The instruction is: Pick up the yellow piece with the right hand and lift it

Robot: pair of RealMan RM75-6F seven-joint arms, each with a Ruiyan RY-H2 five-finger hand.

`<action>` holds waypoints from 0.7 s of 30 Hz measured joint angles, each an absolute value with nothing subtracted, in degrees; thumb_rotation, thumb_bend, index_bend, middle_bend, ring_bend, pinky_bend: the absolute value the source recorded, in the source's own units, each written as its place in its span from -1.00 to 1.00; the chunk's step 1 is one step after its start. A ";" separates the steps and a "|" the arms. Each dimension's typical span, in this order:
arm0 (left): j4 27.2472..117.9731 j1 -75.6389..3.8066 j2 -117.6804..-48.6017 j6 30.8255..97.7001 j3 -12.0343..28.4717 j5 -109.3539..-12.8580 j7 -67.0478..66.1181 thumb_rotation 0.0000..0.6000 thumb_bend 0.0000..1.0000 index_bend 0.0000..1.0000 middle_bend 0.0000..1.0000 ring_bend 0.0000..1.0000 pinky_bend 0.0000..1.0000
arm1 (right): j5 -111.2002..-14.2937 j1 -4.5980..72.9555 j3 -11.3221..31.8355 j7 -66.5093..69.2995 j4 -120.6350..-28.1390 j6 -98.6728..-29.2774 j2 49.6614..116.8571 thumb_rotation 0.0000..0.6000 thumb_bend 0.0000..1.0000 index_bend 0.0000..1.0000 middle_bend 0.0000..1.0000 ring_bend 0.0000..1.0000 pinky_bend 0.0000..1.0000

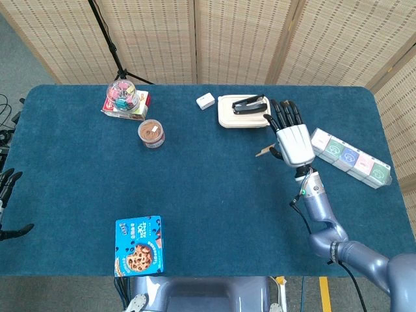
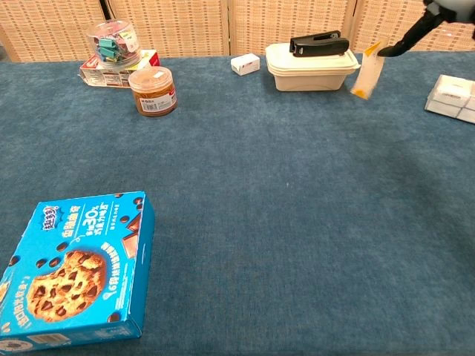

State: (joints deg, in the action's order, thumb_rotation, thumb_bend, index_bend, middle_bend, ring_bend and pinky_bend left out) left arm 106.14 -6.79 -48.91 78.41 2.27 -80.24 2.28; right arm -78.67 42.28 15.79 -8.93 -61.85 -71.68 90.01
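While the right hand (image 1: 292,136) hangs above the blue cloth table (image 1: 208,208) at about three o'clock from its centre, back upward and most fingers fanned toward twelve o'clock, the small flat yellow piece (image 2: 368,71) hangs from its thumb tip.

- Yellow piece: clear of the cloth, hanging nearly upright from its top corner in the chest view, pale face with an orange lower edge. Only an edge shows in the head view, at nine o'clock of the hand. It sits just at five o'clock of the cream lidded plastic box (image 2: 310,65); whether the two touch cannot be told.
- Right hand, chest view: only the dark thumb and part of the pale hand show at the top right corner.
- Left hand (image 1: 8,208): at the nine o'clock edge of the head view, reaching in over the table's edge; dark fingers apart, holding nothing.
- Cream box: twelve o'clock part of the table, a black clip-like tool (image 1: 250,103) lying on its lid.
- Small white block (image 1: 205,101): just at nine o'clock of the box.
- Brown-lidded round jar (image 1: 151,133): ten o'clock area.
- Clear tub of coloured clips (image 1: 123,95): behind the jar, resting on a red-and-white flat carton (image 2: 145,59).
- Blue cookie box (image 1: 138,245): seven o'clock, lying flat.
- Row of white square-sided packs with coloured labels (image 1: 348,157): three o'clock edge, beside the right hand.
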 measured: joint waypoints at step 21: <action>101.32 -3.72 -47.37 83.37 1.18 -84.96 12.89 1.00 -0.80 -1.00 -1.00 -1.00 -1.00 | -86.55 16.40 1.84 -3.75 -90.79 -88.83 66.87 1.00 -1.00 -1.00 -1.00 -1.00 -1.00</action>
